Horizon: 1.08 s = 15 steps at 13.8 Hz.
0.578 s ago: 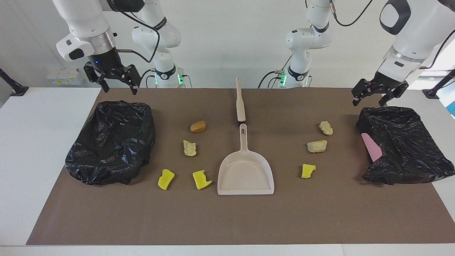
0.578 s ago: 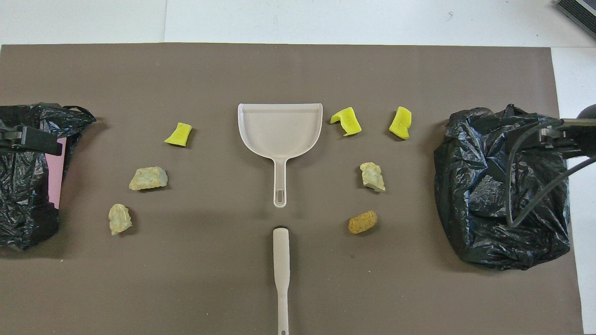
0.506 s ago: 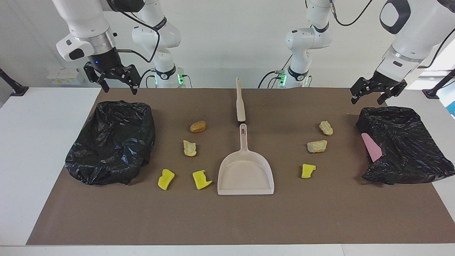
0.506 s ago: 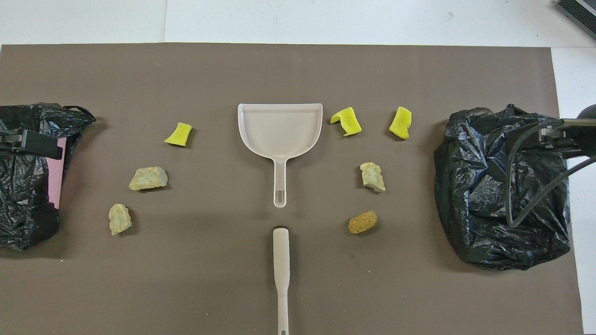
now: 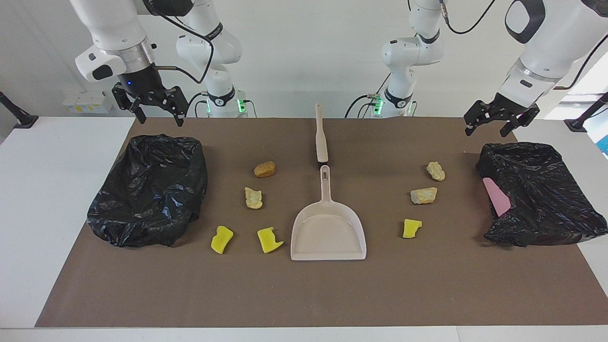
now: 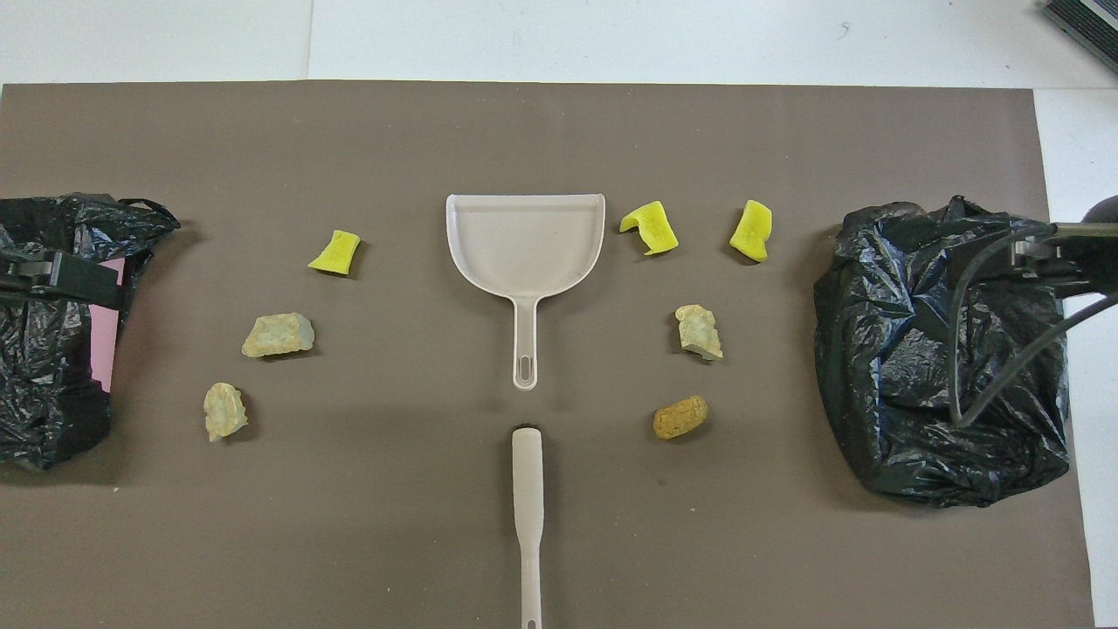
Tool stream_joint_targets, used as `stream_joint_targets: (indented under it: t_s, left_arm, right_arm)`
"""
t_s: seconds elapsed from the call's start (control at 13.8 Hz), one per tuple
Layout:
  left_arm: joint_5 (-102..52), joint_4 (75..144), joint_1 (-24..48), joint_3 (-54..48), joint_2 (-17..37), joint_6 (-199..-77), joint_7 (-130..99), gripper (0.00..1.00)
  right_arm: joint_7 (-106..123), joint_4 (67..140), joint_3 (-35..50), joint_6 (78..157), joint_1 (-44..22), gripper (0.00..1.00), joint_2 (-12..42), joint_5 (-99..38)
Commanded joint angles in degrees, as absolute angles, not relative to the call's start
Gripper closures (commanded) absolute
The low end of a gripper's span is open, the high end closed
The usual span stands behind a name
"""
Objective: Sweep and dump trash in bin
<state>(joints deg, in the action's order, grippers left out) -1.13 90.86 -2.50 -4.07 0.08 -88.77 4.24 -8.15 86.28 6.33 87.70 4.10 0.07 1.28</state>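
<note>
Start state, nothing swept. Dustpan (image 5: 328,231) sits mid-frame in the facing view, brush (image 5: 321,135) in line just above its handle, reachable by either arm. Trash (image 5: 260,198): four chunks frame-left of the pan, three frame-right, all loose on the tabletop (image 5: 304,294). Bin bags: one (image 5: 149,190) frame-left, one (image 5: 539,194) frame-right with a pink piece (image 5: 496,195) at its mouth. Right gripper (image 5: 156,113) upper left, left gripper (image 5: 491,124) upper right; both jaws apart, empty. Overhead: brush cut off at the bottom, bags partly masked.
</note>
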Motion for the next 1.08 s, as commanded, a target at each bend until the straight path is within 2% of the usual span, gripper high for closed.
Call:
stream_joint_targets:
  t_s: [0.0, 0.14, 0.43, 0.65, 1.01]
  left_arm:
    - [-2.97, 94.91, -1.32, -3.60, -2.28, -88.50, 4.40, 0.00]
    - [-3.87, 100.51, 1.83, -3.69, -4.73, -91.30, 3.96, 0.00]
    - [-4.13, 116.25, 9.82, -3.78, -11.94, -100.53, -0.26, 0.00]
    - [-7.11, 122.77, 14.48, -3.78, -14.76, -103.96, -5.42, 0.00]
    - [-7.12, 130.24, 30.12, -3.78, -14.33, -114.59, -22.82, 0.00]
  right_arm:
    - [-6.50, 85.87, 6.59, 85.96, 4.57, 0.00, 0.00, 0.44]
    - [-6.68, 86.04, 6.59, 86.92, 4.48, 0.00, 0.00, 0.53]
    - [-7.03, 86.04, 6.59, 87.01, 4.48, 0.00, 0.09, 0.62]
    - [-7.21, 85.78, 6.94, 87.62, 3.52, 0.00, 0.53, 0.88]
    - [-14.31, 84.99, 7.03, 92.53, -5.52, 0.00, 5.00, 1.67]
